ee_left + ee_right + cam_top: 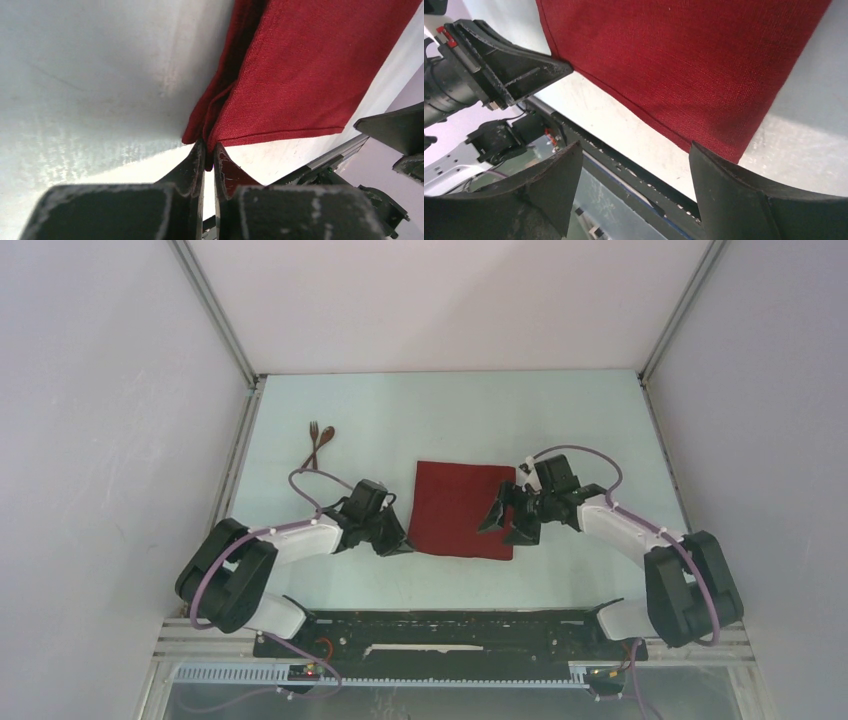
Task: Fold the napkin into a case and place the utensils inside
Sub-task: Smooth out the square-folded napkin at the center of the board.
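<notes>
Step in hand, as judged: secure both near corners of the napkin (462,508) for a fold.

1. Lower the right gripper (635,152) until the cloth corner just ahead of its fingertips sits between them.
2. Close fully on the hem.
3. Raise both corners level, keeping the edge straight.

The left gripper (209,150) is pressed together, pinching a napkin corner at its fingertips. The cloth runs forward from it, flat on the table (560,420).

The right gripper is spread wide and holds nothing. Contact with the cloth cannot be confirmed.

The utensils (319,440) lie well beyond the left gripper, apart from the napkin.
</notes>
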Robot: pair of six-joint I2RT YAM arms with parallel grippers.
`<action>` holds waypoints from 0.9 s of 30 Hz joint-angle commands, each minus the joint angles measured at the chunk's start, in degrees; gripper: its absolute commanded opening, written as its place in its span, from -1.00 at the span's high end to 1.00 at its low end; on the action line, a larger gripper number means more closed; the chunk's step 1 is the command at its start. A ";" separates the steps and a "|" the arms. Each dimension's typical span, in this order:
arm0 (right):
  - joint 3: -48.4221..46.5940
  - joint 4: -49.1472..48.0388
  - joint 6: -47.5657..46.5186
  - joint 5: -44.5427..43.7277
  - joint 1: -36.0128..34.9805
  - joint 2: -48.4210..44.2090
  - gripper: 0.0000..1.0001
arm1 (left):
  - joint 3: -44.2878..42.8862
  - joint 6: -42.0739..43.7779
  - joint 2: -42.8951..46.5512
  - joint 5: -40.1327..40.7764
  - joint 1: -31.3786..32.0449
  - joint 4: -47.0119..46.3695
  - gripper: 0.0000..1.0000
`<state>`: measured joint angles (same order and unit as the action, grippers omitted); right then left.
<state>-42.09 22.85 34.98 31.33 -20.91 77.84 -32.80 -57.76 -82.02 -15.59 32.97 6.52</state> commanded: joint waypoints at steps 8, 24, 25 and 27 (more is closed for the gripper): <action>5.59 -11.97 3.07 9.77 2.66 5.31 -0.75 | 1.10 2.63 -2.14 0.49 -1.55 -1.86 0.82; 7.99 -17.46 4.20 9.64 2.84 9.74 -0.73 | -4.89 9.75 12.01 -0.35 -1.37 8.16 0.07; 8.05 -17.55 4.16 9.67 2.76 9.82 -0.73 | -5.25 9.49 11.17 -3.36 -1.27 6.22 0.17; 8.09 -17.65 4.32 9.63 2.78 10.01 -0.73 | -5.17 7.10 8.06 -10.71 -0.96 0.36 0.40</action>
<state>-34.50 7.33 39.16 41.67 -17.98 87.13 -36.45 -50.41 -71.24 -15.42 31.48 13.80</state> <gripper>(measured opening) 0.869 0.388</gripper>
